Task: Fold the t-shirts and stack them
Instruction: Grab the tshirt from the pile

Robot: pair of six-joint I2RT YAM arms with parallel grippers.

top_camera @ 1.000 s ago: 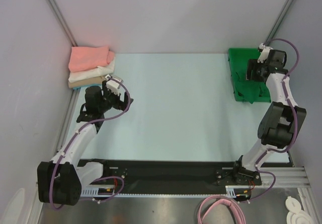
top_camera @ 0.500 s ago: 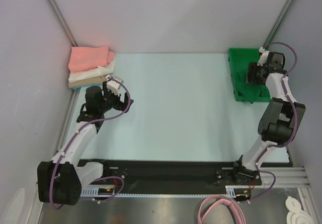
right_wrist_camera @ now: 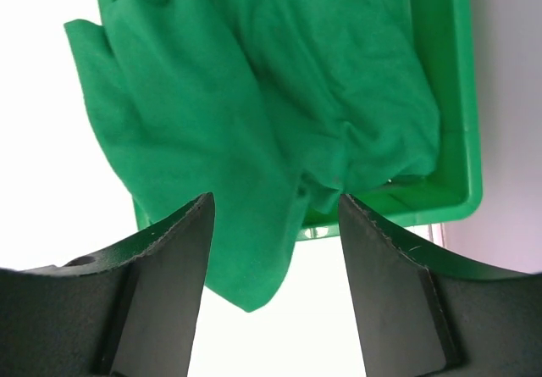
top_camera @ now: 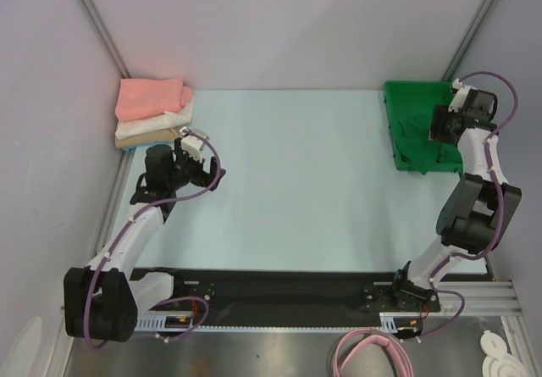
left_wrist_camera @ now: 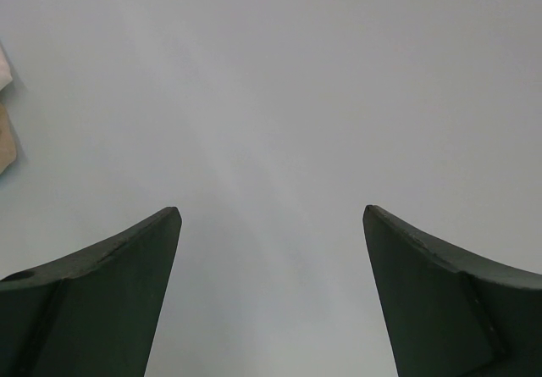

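right wrist: green t-shirt (right_wrist_camera: 254, 97) and bin (right_wrist_camera: 461, 97) cut off by top edge, ahead of right gripper (right_wrist_camera: 275, 199); shirt hides bin corner by its left finger | left wrist: tan t-shirt (left_wrist_camera: 6, 144) an edge-cut sliver, far left of left gripper (left_wrist_camera: 271, 211)

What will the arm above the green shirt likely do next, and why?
Probably lower the right gripper onto the green shirt and close on it. It is open and empty, and the shirt lies crumpled in the bin, part of it hanging over the rim, not yet folded.
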